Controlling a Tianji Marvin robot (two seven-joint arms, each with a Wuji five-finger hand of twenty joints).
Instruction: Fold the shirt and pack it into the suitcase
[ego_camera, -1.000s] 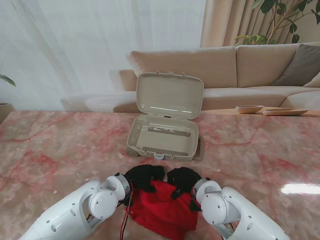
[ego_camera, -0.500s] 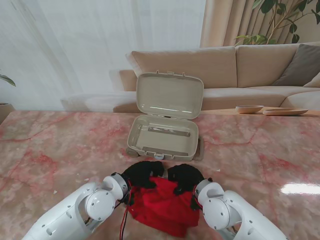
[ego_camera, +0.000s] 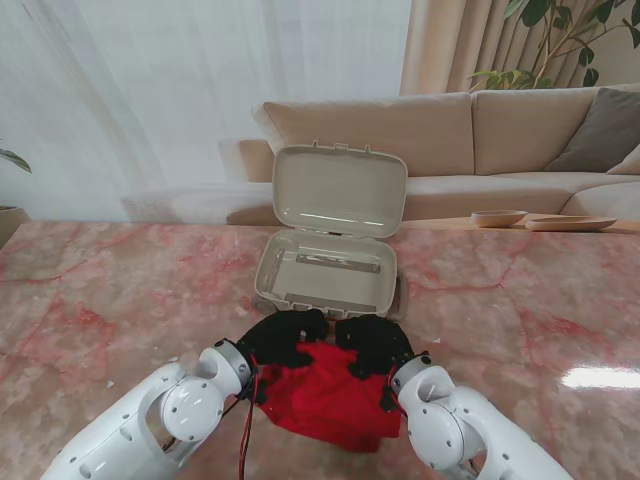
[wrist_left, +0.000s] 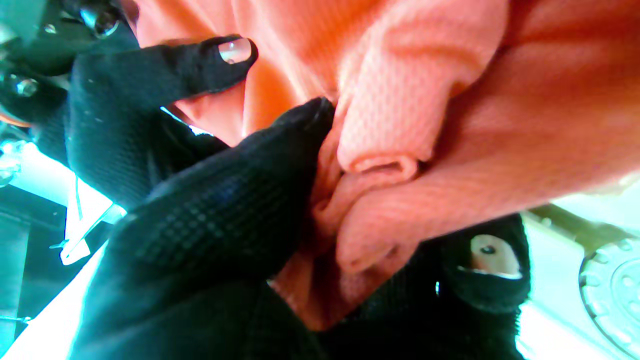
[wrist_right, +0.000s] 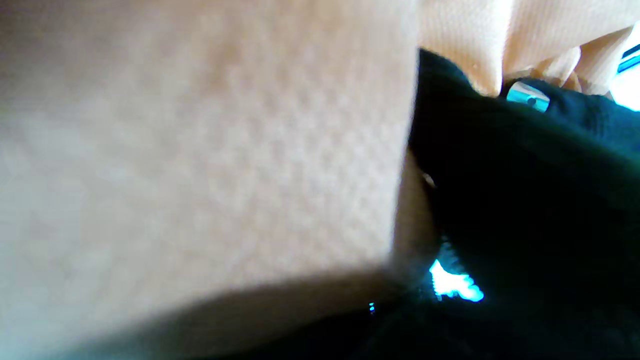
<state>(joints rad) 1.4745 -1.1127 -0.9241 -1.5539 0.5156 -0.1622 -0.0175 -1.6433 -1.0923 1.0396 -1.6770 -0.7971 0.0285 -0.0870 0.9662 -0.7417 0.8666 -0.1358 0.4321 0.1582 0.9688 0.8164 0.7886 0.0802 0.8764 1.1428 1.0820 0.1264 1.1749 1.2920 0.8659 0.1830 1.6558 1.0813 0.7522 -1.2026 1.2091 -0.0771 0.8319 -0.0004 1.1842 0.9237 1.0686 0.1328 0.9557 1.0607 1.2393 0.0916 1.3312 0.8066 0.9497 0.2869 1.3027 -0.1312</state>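
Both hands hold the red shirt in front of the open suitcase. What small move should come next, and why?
Probably carry the bundle a little farther forward, toward the suitcase. The left hand and the right hand both grip the far edge of the red shirt. The shirt lies bunched on the near side of the case, whose lid stands open and whose tray looks free.

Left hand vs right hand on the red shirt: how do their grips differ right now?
The black-gloved left hand holds the red shirt's far left corner; the black-gloved right hand holds the far right corner. The left wrist view shows fingers pinching a cloth roll; the right wrist view is mostly blocked by cloth, its grip unclear. Both sit close together near the open beige plastic suitcase.
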